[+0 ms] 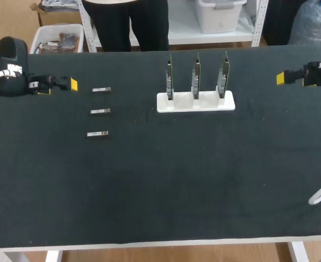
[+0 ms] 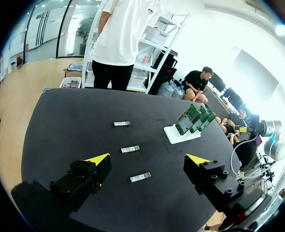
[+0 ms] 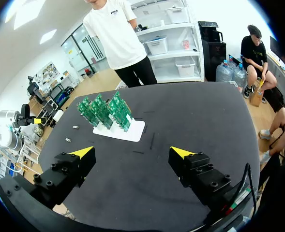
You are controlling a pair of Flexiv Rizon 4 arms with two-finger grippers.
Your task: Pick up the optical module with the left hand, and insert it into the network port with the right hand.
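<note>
Pre-grasp, nothing picked yet. Left gripper [image 1: 59,87] is spread and empty, and so is the right gripper [image 1: 295,79] at the far side. Three optical modules [image 1: 100,111] lie flat near the left gripper, well apart from the network cards [image 1: 196,76]. Their long axes run left-right (plug end: cannot tell). Next, I think: left comes down over one module and pinches its long sides.

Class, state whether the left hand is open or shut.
Open: the left hand shows its fingers wide apart, touching nothing.
</note>
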